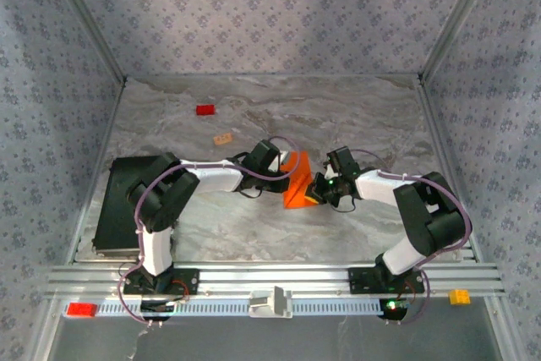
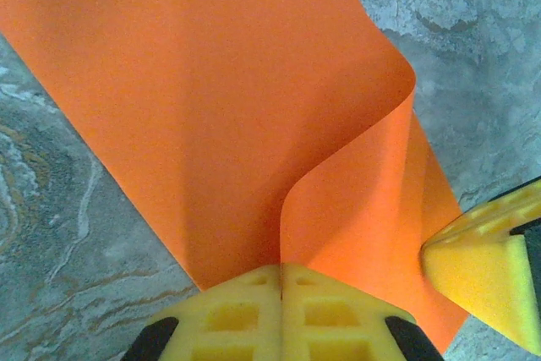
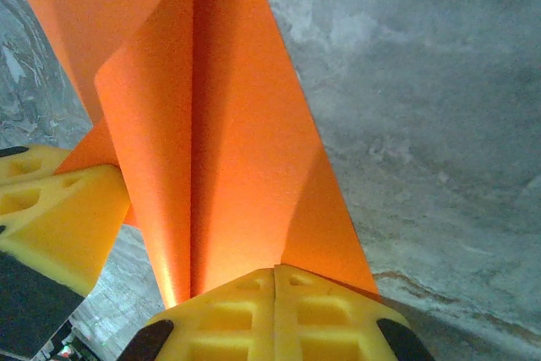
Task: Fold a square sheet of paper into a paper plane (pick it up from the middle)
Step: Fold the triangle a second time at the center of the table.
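Two grippers grip one sheet. The square sheet of paper (image 1: 295,185) sits near the middle of the table (image 1: 363,116), slightly toward its near edge, partly folded and lifted off the surface.

Left gripper (image 1: 287,173): jaws fully together in the left wrist view (image 2: 281,281), with the paper (image 2: 211,107) nipped between the yellow pads (image 2: 232,314). One flap curls up from the flat part and bends over to the right.

Right gripper (image 1: 320,188): jaws likewise pressed together (image 3: 275,281), pinching the paper (image 3: 237,150) where a straight crease runs away from the tips. Layers rise on both sides of that crease.

The two grippers are just beside each other at the sheet. A finger of each shows in the other's wrist view.

Containers: flat black case (image 1: 127,200) along the left edge, beneath the left arm. Contents cannot be told.

Small red block (image 1: 205,110) lies toward the far left corner. A tan block (image 1: 223,138) is nearer, and both are well apart from the sheet.
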You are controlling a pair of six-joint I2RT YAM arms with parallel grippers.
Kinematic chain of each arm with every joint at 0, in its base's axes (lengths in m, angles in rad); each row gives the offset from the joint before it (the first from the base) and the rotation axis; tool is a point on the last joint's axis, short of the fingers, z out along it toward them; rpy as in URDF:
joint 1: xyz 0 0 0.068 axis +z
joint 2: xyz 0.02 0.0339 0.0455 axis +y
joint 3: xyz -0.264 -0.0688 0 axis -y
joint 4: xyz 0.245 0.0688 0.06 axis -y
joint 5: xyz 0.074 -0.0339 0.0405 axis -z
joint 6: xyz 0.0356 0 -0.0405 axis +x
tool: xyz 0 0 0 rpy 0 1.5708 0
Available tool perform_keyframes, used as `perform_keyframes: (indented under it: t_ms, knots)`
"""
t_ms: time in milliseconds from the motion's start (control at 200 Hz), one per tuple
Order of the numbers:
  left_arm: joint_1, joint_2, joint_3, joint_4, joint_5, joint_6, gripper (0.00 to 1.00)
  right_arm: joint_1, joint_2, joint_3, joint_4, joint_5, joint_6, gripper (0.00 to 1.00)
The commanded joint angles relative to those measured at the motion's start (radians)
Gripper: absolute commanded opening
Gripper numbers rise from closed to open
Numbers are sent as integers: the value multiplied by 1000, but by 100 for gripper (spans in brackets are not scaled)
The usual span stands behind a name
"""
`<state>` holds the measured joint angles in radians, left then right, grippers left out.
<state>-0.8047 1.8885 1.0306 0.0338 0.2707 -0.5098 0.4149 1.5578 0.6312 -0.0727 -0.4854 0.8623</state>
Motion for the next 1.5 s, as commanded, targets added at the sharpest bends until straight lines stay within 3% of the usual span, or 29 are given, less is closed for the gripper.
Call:
perform_keyframes:
  t_ms: [0,485,665,944,1494]
  knots:
    - [6,27,23,4,23,2,0,-2,10,-2,-87,48,-18,5]
    - [4,38,6,-12,22,2,0,-14,-18,20,-81,34,-35,6]
    - [5,40,8,-17,22,2,0,-28,-73,40,15,-20,-23,3]
    - [6,43,12,-25,23,2,0,14,14,83,185,-90,48,0]
    - [4,44,11,-18,27,2,0,26,122,79,214,-81,69,0]
